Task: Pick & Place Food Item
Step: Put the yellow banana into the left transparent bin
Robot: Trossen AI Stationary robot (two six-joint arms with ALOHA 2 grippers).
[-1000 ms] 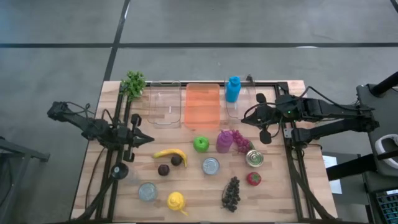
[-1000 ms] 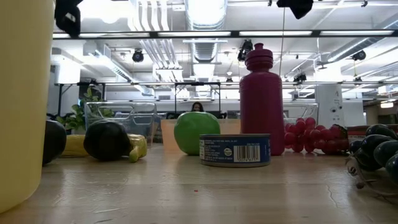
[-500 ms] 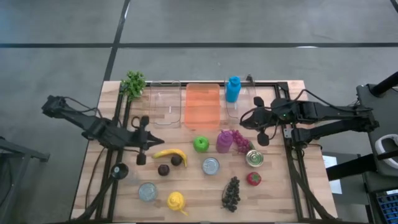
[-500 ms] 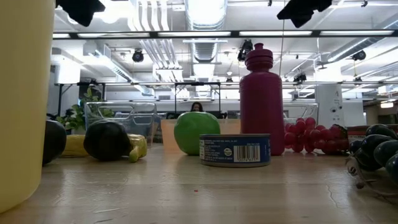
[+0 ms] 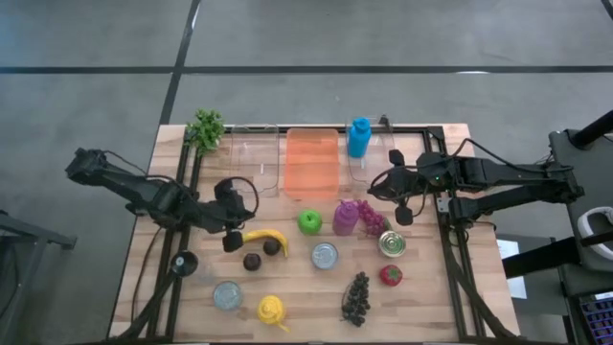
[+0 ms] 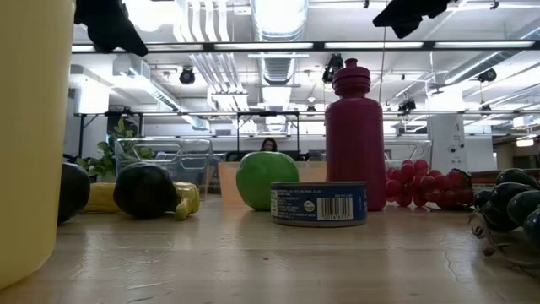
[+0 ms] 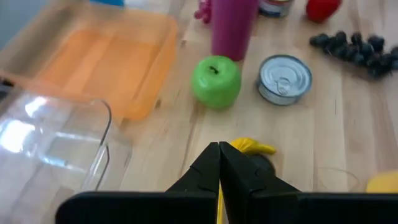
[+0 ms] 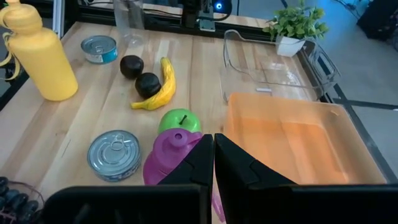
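L gripper (image 5: 231,241), pinched shut w/ nothing held, hovers mid-left by banana (image 5: 265,236), prob. lining up a pick. R gripper (image 5: 403,213), shut too, waits right of centre.

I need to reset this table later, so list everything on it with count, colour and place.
Orange plastic bin: one, orange, back centre.
Clear plastic bins: two, transparent, left and right of the orange one.
Potted plant: one, green, back left corner.
Blue bottle: one, back, right of the orange bin.
Magenta bottle: one, centre.
Yellow bottle: one, front.
Green apple: one, left of the magenta bottle.
Banana: one, yellow, centre left.
Dark round fruits: two, by the banana.
Tin cans: three, silver tops, centre, right and front left.
Red grapes: one bunch, right of the magenta bottle.
Dark grapes: one bunch, front.
Strawberry: one, red, front right.
Left gripper: shut, beside the banana.
Right gripper: shut, near the red grapes.
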